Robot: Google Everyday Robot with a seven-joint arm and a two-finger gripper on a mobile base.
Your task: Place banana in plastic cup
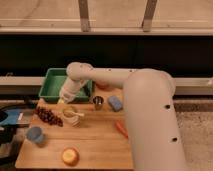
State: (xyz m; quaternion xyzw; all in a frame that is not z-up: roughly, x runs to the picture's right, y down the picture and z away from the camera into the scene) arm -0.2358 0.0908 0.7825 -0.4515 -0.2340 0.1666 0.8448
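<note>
Tabletop (95, 142): wooden
Back: bin (52, 85), metal cup (98, 103), blue pad (115, 103)
Left: grapes (48, 116), whitish cup (70, 118), blue cup (35, 135)
Front: round fruit (70, 156)
Right: carrot (121, 128)
Claw (62, 100): over back-left edge, beside bin
</note>
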